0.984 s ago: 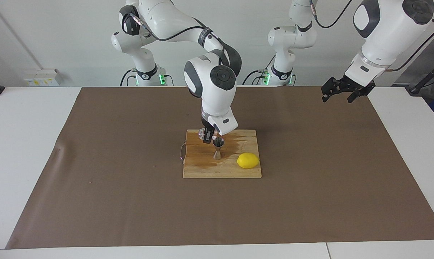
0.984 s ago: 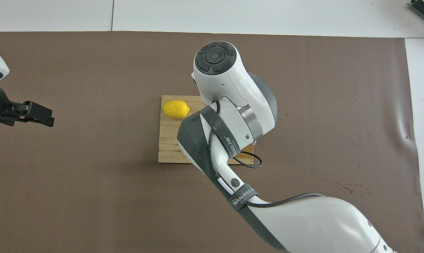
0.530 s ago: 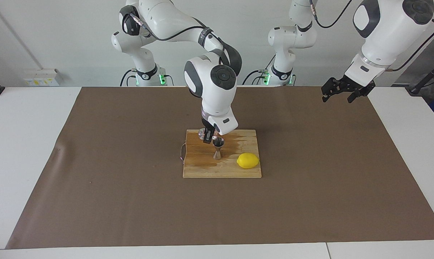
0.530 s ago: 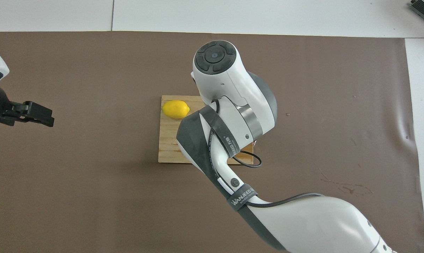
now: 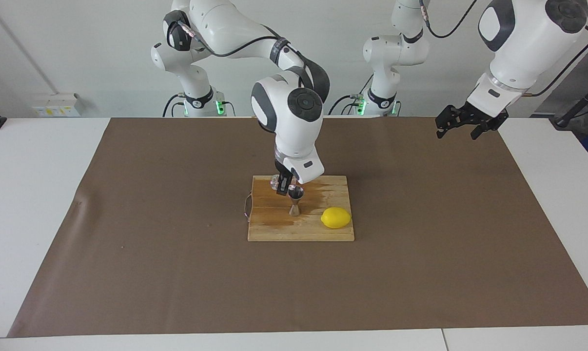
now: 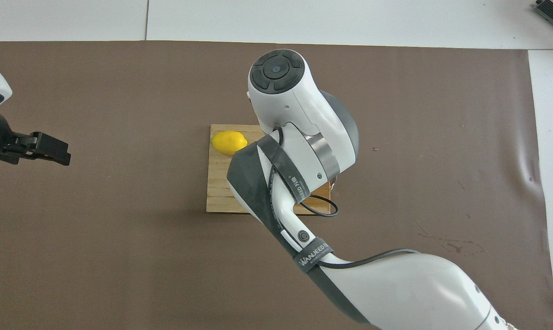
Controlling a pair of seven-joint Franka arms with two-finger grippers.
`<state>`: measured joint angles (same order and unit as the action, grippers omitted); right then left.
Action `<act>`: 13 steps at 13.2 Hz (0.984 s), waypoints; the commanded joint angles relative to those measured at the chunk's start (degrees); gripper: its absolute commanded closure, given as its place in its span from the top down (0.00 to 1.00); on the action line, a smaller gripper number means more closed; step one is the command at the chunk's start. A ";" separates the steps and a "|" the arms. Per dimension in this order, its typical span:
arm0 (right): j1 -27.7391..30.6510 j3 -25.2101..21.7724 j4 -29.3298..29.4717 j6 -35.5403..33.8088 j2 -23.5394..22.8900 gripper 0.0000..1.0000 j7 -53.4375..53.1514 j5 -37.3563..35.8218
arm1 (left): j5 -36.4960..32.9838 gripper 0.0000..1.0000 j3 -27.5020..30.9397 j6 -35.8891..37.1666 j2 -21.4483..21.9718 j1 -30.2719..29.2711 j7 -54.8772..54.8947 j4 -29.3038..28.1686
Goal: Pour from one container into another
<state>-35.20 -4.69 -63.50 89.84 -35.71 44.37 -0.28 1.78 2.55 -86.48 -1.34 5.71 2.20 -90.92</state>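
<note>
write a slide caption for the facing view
Right pincer tips a clear glass cup over the steel jigger on the cutting board; left arm waits.

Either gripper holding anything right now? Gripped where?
Right gripper is shut on the glass cup, by its side, over the jigger. Left gripper is open and holds nothing.

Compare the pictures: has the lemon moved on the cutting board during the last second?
No. The lemon lies at the same corner of the cutting board, the same gap from the jigger, in every facing view.
</note>
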 commanded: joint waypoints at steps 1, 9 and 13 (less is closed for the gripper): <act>-1.09 -0.23 2.68 -1.86 -1.55 0.22 -1.48 -2.09 | -1.17 1.00 0.27 -0.97 1.96 0.53 0.08 -2.25; -1.36 -0.32 2.77 -1.86 -2.25 0.22 -2.27 -2.80 | -1.17 1.00 0.27 -0.97 1.96 0.53 0.08 -2.25; -1.36 -0.40 2.86 -1.86 -2.34 0.22 -2.19 -2.88 | -1.17 1.00 0.35 -0.97 1.96 0.53 0.08 -2.25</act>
<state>-36.19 -4.84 -63.05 89.75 -36.82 43.43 -1.60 1.78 2.55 -86.48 -1.34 5.71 2.20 -90.92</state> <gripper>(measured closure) 0.507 0.000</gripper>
